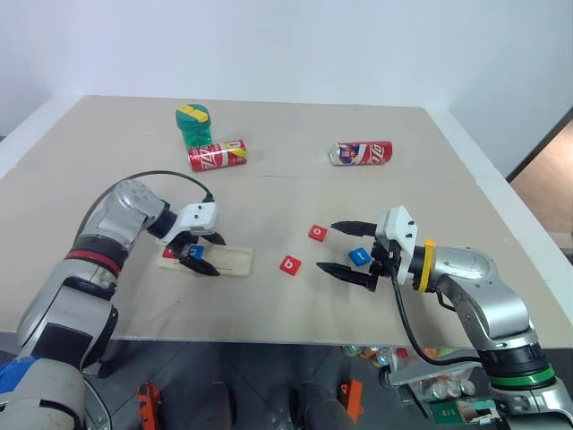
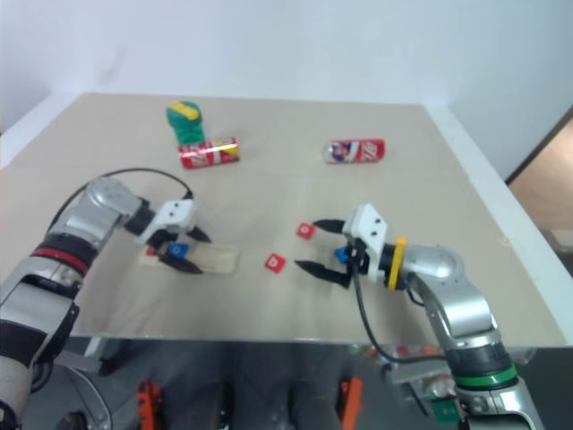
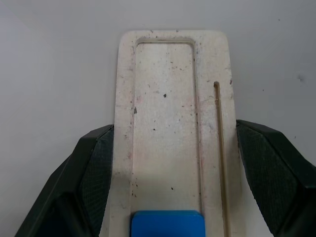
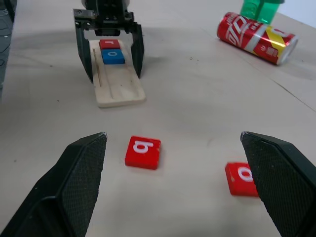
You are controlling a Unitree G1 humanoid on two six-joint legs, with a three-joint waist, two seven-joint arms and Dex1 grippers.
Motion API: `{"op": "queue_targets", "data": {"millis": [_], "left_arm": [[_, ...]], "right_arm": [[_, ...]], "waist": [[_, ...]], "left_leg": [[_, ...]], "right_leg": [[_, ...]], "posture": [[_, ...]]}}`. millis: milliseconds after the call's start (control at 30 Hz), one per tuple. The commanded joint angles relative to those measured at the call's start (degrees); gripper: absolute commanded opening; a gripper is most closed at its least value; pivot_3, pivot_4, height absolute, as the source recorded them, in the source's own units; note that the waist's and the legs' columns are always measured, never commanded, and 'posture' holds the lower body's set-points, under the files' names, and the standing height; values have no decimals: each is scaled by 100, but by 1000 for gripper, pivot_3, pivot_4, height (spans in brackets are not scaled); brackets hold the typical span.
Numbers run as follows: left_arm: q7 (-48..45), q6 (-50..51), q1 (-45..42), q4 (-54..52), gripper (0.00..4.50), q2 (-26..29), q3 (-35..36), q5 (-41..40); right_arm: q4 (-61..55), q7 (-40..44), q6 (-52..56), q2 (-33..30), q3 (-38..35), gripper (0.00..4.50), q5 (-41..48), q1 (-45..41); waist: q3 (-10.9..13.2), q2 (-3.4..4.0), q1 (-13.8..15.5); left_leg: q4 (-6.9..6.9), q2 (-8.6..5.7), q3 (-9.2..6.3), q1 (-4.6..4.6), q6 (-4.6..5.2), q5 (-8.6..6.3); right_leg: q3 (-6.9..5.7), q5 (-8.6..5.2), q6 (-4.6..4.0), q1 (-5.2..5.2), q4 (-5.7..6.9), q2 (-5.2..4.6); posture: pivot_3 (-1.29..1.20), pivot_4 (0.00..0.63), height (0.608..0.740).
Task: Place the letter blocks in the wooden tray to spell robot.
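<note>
Right gripper point(image 1: 327, 246), lower right of the head view: fingers spread wide, pinching nothing, held just over the table point(image 1: 269, 193). A blue letter block point(image 1: 360, 256) lies on the table between those fingers, back near the palm; its letter can't be read.

Two red letter blocks lie loose on the table at frame centre, just past the right fingertips. The red b block point(image 4: 142, 151) is lower in the head view. The red o block point(image 4: 242, 178) is a little above and to the right of it. They sit apart, not touching.

The wooden tray point(image 1: 235, 260), lower left of centre, lies flat on the table. Its slot holds two tiles side by side at the end under the left gripper: a red tile point(image 4: 108, 44), letter too small to read, and next to it a blue o tile point(image 4: 112, 56).

Left gripper point(image 1: 219, 256) points down over that end of the tray. Its fingers point(image 3: 96, 173) are closed in against the tray's two long sides, so it clamps the tray, not a tile.

Farther up: one red soda can point(image 1: 217, 155) on its side at upper left, touching a green plastic item point(image 1: 193, 125) with a yellow-green top. A second red soda can point(image 1: 360, 152) lies on its side at upper right of centre, well apart from the first.

The table is plain beige with a faint seam across it. A white wall point(image 1: 286, 45) fills the top of the frame, with brown floor point(image 1: 548, 175) at the right edge.
</note>
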Motion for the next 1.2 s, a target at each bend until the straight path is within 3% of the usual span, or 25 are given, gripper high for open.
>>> {"op": "queue_targets", "data": {"millis": [33, 267, 500, 533, 600, 933, 1067, 1200], "left_arm": [[327, 797, 192, -780, 3195, -299, -116, 223], [705, 1647, 345, -1411, 3195, -738, -147, 388], [632, 1726, 445, -1706, 3195, -735, -195, 483], [651, 1666, 460, -1717, 3995, -725, -189, 501], [652, 1655, 457, -1784, 4445, -708, -143, 479], [682, 2220, 402, -2602, 4445, -319, 378, 59], [692, 2526, 755, -3434, 4445, 134, 1238, -708], [1057, 2361, 1754, -4286, 4445, 343, 2068, -1327]], "right_arm": [[97, 78, -184, 46, 53, 4500, -80, -215], [271, 161, -299, 105, 143, 4500, -161, -358], [338, 217, -319, 136, 143, 4500, -180, -419], [336, 217, -298, 145, 143, 4500, -181, -425], [266, 172, -184, 174, 132, 4500, -141, -406], [-697, -595, 812, 487, 358, 4500, -151, 19], [-906, -1395, 1172, 862, 709, 4500, -532, 348], [-844, -1848, 1262, 1187, 801, 4500, -718, 491]], "waist": [[0, 1, 20], [-2, 3, 66], [-2, 4, 68], [-2, 4, 68], [-3, 5, 73], [-1, 5, 43], [-1, 5, -31], [-1, 13, -93]], "left_leg": [[0, -4, 0, 0, 0, 0], [-2, -10, -4, 0, -1, 0], [-1, -12, -6, 7, -1, 0], [-1, -12, -7, 7, -1, 0], [-3, -14, -7, 7, -1, 0], [-15, -7, -8, -13, -1, 0], [-28, 12, -15, -38, -1, -1], [-42, 26, -21, -33, -3, -2]], "right_leg": [[2, -1, 5, 2, -1, -3], [0, 0, 27, 7, -4, -6], [2, -6, 16, 20, -8, -6], [1, -6, 17, 21, -10, -7], [0, -9, 20, 21, -11, -9], [7, 1, 31, -13, -4, 3], [3, -3, 13, -50, 6, 24], [-2, -13, -6, -54, 12, 32]], "posture": [[0, 150, 740], [0, 150, 740], [0, 150, 740], [0, 150, 740], [0, 150, 740], [0, 150, 740], [0, 150, 740], [0, 150, 740]]}}
